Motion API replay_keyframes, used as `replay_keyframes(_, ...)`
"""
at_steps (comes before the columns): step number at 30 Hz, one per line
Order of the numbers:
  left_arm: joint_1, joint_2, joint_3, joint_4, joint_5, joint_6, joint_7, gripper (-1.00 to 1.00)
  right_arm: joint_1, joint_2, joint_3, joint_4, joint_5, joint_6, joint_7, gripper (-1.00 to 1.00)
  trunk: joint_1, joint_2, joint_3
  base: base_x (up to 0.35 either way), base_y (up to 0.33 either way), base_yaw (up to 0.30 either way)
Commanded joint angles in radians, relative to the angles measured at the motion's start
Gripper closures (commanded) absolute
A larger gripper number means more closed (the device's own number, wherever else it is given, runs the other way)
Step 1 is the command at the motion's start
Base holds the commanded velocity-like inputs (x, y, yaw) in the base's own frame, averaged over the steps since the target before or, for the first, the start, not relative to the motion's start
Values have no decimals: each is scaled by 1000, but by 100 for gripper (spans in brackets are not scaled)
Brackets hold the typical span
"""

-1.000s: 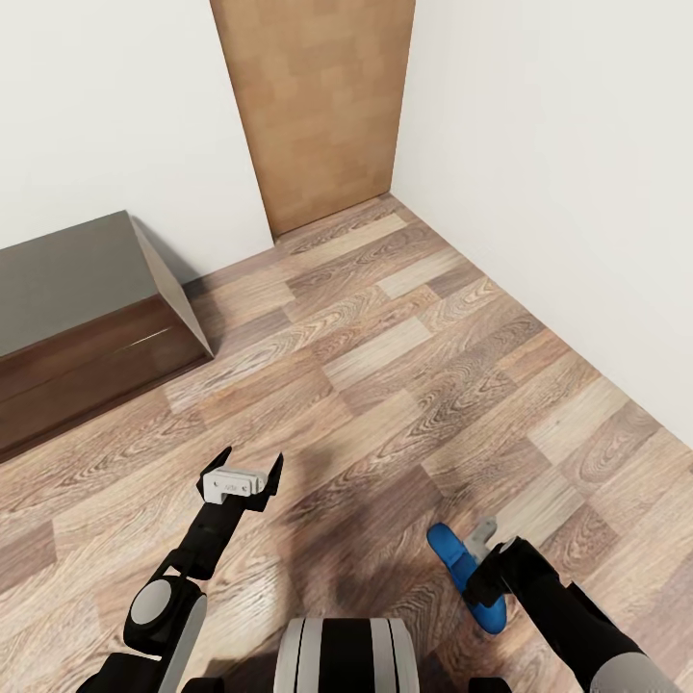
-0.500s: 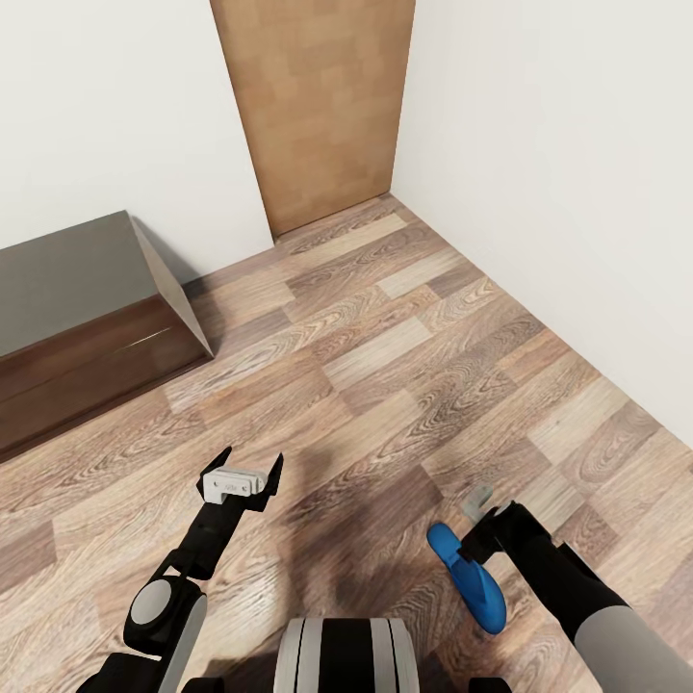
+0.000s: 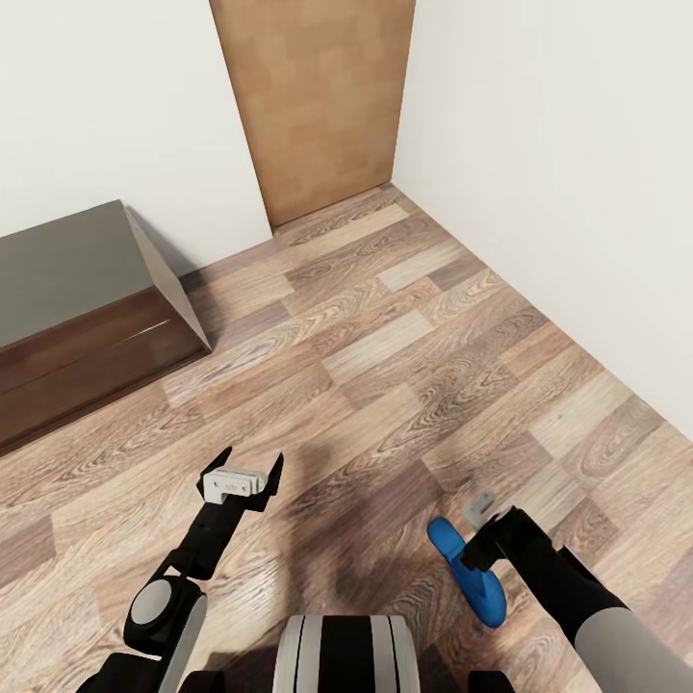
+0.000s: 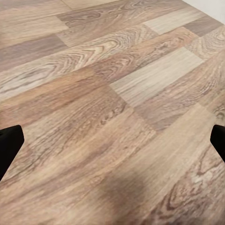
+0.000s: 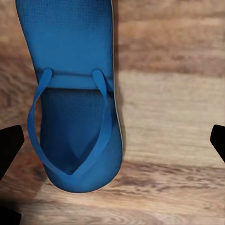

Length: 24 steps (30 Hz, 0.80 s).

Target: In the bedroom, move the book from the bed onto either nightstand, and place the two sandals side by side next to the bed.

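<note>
Head view: a sandal (image 3: 468, 572) is seen flat on the floor (image 3: 404, 366) beside the right gripper (image 3: 478, 527), jaws open; left gripper (image 3: 243, 478) jaws open, empty.

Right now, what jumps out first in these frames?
The bright blue sandal lies flat on the wood floor at lower right, beside the right end effector, which the wrist view shows open above it. The left end effector is open too, over bare planks. Farther back, a dark brown cabinet stands against the left wall and a brown door stands in the corner.
</note>
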<state>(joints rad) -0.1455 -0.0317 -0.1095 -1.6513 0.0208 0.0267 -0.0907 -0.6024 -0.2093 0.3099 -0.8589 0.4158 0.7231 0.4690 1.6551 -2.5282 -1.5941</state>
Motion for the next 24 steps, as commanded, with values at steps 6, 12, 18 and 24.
replay_keyframes(6, 0, 0, 2, -1, 2, 3, -4, -100, 0, 0, 3, 13, 11, 2, 8, -100, 0, 0, -1, 0, 0, 0)
replay_keyframes(12, 0, -2, 1, -1, 1, 4, -4, -100, 0, 0, 3, 23, 12, 1, 8, -100, 0, 0, -1, -115, 91, 0)
replay_keyframes(18, 0, -2, 1, -1, 2, 4, -4, -100, 0, 0, 3, 24, 12, 1, 8, -100, 0, 0, -1, -90, 58, 0)
replay_keyframes(24, 0, -2, 1, -1, 2, 4, -4, -100, 0, 0, 3, 24, 12, 1, 8, -100, 0, 0, -1, -8, 5, 0)
